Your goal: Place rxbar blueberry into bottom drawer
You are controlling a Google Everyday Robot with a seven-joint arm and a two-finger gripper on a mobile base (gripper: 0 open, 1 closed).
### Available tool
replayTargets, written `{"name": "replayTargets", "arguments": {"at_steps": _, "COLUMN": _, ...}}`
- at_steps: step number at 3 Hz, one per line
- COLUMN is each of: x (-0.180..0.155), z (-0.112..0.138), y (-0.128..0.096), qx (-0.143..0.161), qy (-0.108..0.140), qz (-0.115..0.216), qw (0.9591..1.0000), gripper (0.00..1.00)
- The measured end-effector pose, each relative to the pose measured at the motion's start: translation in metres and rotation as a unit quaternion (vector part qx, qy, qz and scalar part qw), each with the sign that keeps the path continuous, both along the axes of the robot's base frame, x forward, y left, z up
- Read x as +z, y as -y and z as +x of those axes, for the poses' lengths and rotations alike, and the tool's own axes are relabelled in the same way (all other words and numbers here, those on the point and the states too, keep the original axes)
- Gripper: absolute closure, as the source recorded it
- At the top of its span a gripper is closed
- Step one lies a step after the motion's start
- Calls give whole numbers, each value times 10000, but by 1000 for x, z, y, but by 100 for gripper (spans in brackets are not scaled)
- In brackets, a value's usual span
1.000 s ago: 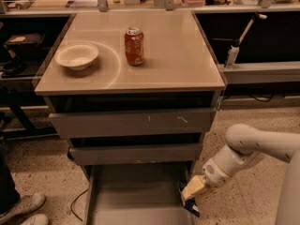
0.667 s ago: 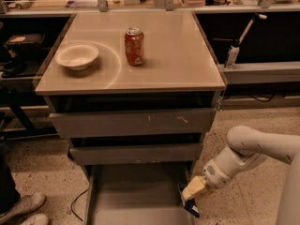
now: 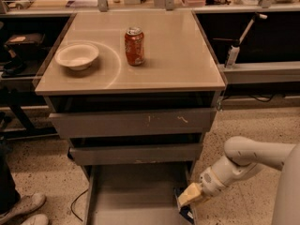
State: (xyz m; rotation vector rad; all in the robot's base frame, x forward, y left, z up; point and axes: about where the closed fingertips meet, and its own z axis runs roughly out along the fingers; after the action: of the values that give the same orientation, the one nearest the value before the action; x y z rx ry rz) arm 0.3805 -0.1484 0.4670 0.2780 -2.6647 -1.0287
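Note:
The bottom drawer (image 3: 136, 191) is pulled out below the two closed grey drawers, its plain grey floor showing. My gripper (image 3: 186, 199) hangs at the drawer's right wall near the front, reaching in from the white arm at lower right. The dark navy rxbar blueberry (image 3: 186, 213) sits just under the gripper at the drawer's right front corner, partly hidden by it. I cannot tell whether the bar is held or lying in the drawer.
An orange-red soda can (image 3: 134, 46) and a white bowl (image 3: 77, 56) stand on the cabinet's tan top (image 3: 178, 64). A person's shoes (image 3: 21, 210) are on the floor at lower left. Shelving and a cable lie to the left.

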Motion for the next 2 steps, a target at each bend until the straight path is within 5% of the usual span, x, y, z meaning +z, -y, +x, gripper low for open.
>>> {"name": "replayTargets", "arguments": {"at_steps": 2, "x": -94, "z": -8, "y": -38, "qx": -699, "qy": -392, "qz": 689, "qw": 9944, "gripper": 100}}
